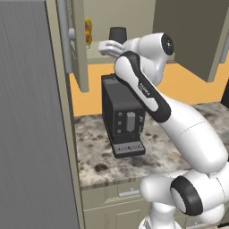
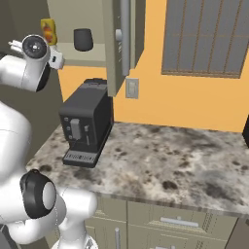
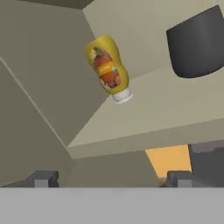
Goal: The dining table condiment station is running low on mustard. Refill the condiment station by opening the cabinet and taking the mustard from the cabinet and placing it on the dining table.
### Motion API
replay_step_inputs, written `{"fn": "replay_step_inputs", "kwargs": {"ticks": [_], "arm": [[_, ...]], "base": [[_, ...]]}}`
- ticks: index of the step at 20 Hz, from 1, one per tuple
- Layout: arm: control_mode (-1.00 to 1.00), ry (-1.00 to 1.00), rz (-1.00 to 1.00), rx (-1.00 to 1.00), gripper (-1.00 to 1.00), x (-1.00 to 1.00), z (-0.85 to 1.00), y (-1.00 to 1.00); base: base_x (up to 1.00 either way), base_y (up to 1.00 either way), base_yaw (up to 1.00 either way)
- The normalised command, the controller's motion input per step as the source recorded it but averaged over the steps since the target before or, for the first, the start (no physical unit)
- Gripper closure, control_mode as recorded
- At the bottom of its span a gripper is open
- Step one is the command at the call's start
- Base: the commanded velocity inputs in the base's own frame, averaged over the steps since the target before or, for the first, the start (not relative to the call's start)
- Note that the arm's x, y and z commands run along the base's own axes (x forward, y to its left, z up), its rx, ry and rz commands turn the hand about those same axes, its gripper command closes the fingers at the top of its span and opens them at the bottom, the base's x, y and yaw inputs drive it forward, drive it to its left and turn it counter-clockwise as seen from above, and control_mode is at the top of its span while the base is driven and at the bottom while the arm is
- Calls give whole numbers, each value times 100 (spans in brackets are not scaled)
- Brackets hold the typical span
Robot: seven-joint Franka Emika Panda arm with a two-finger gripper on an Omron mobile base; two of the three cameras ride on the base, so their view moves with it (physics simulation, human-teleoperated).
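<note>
The cabinet stands open, its door [image 1: 79, 44] swung out with a long silver handle [image 2: 125, 34]. On its shelf [image 3: 153, 113] stands the mustard [image 3: 107, 68], a yellow squeeze bottle with a reddish label, its pale cap end on the shelf board. It also appears at the shelf's left end [image 1: 88, 31] [image 2: 48, 30]. My gripper [image 3: 110, 179] is open, short of the shelf's front edge and a little below it, with nothing between its fingertips [image 3: 41, 178]. The hand [image 1: 107, 46] [image 2: 57, 59] hovers just in front of the opening. The dining table is out of view.
A dark cup [image 3: 199, 43] [image 1: 118, 33] stands on the same shelf, right of the mustard. Below, a black coffee machine [image 1: 123, 116] sits on the stone worktop [image 2: 170, 160] over drawer fronts. A tall grey panel [image 1: 27, 116] rises at the left.
</note>
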Motion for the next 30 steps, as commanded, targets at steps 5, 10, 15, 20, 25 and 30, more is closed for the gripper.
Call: {"fn": "replay_step_inputs", "kwargs": {"ticks": [5,10,15,20,25,30], "arm": [[-100,-36,-1,-35,-100,1,19,-7],[-100,-28,-5,-32,-100,0,32,0],[-100,-14,-5,-14,-100,0,52,0],[-100,-2,-1,-1,-100,1,9,0],[-100,11,0,0,-100,29,0,0],[-100,5,0,0,-100,18,0,-5]], "base": [[0,0,0],[0,0,0],[0,0,0],[0,0,0],[0,0,0],[0,0,0]]}}
